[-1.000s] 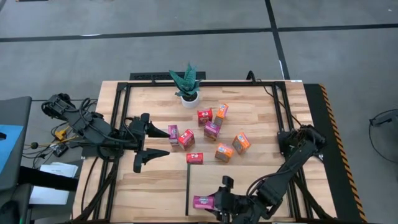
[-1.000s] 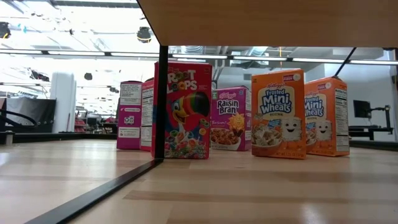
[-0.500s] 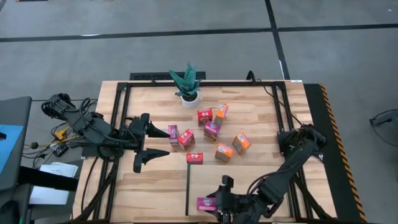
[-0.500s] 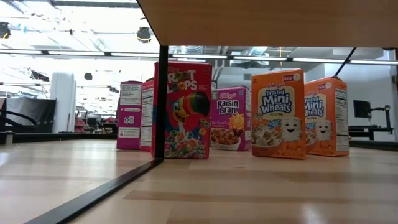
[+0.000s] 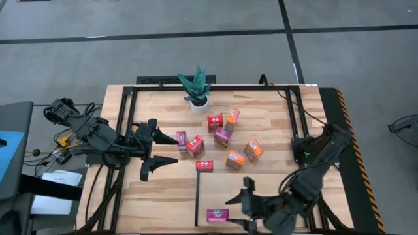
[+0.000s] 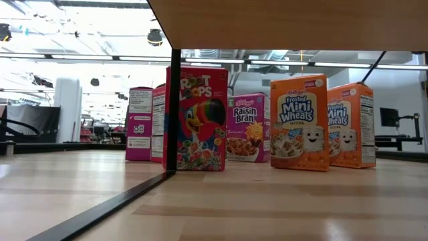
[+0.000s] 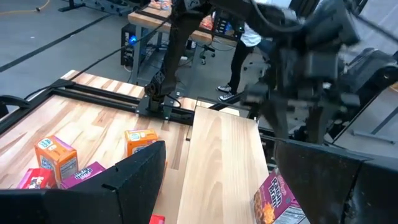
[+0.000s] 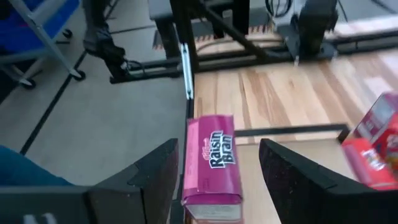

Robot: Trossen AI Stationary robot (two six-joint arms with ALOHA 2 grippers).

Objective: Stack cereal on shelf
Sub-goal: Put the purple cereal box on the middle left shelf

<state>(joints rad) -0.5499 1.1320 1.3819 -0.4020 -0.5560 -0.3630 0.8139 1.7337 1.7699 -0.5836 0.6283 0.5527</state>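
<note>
Surface (image 5: 274,111): slatted wood, carried on a black frame. Shelf (image 5: 261,186): light panel with black edging, set at the near right corner of the surface. Left tool (image 5: 171,149): held at the left edge of the surface, fingers spread, nothing gripped. Right tool (image 5: 236,210): held over the near edge of the shelf, fingers spread and empty, and judged the nearer arm for the next pick. Potted plant (image 5: 196,86): at the far edge. Cereal, loose group (image 5: 222,140): eight boxes scattered mid-surface, beyond the shelf's far edge. Cereal, single purple box (image 5: 217,215): standing upright at the shelf's near left corner, just ahead of the right tool's fingers, wide side along the near edge, printed front facing sideways.
</note>
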